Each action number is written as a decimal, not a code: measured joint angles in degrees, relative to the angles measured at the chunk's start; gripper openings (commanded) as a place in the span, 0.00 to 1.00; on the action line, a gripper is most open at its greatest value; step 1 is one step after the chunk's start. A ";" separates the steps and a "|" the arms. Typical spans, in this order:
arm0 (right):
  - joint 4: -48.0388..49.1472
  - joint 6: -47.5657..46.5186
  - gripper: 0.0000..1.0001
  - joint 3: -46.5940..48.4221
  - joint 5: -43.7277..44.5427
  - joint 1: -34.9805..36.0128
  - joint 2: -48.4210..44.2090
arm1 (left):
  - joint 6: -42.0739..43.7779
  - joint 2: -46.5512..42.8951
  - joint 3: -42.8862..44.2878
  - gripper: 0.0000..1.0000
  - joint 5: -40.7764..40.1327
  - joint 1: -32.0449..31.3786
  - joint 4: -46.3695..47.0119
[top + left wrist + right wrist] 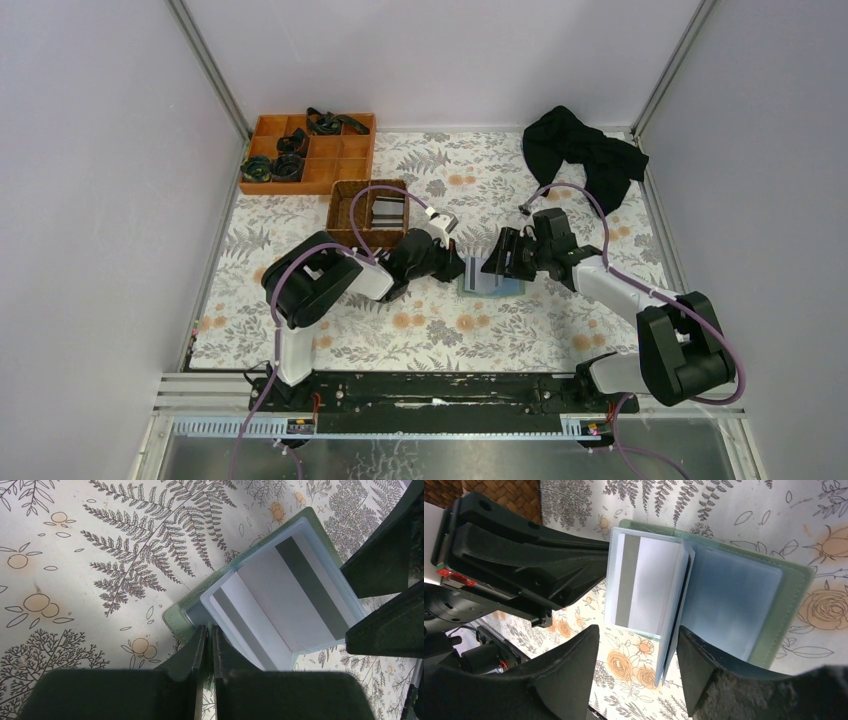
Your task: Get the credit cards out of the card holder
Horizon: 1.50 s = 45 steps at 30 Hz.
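Pinch from left jaws, almost closed, grips cover edge of holder [744, 595] on desk [450, 330]. Holder lies open between arms, striped card [649, 585] showing in its clear sleeve. Right jaws gape wide, empty, straddling the sleeve pages' near edge. Risk: closing there may catch sleeve with card, not card alone; a pull would then tug holder out of the thin left pinch.

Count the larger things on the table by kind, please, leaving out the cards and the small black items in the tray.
Card holder: 1
Wicker basket: 1
Orange divided tray: 1
Black cloth: 1
Total: 4
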 measured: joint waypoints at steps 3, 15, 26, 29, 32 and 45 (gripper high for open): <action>1.11 0.37 0.65 -0.42 -0.94 0.07 0.02 | 0.00 0.00 0.00 0.00 0.02 0.00 -0.02; 2.99 0.55 0.52 -3.48 -1.31 0.07 4.20 | 0.94 -4.94 -1.64 0.00 -0.74 -0.02 -7.02; 3.15 0.52 0.28 -3.69 0.02 0.07 4.33 | 3.19 -12.61 -1.16 0.00 -3.50 -0.04 -18.88; 3.13 0.50 0.28 -3.69 0.22 0.09 4.35 | 3.26 -14.47 -0.57 0.00 -4.66 -0.15 -21.09; 3.21 0.52 0.27 -3.93 0.22 0.11 4.39 | 3.13 -16.15 -0.20 0.00 -5.03 -0.59 -21.73; 4.02 0.74 0.02 -4.96 -0.28 0.11 4.20 | -4.59 -11.52 3.74 0.00 0.44 -5.38 -18.78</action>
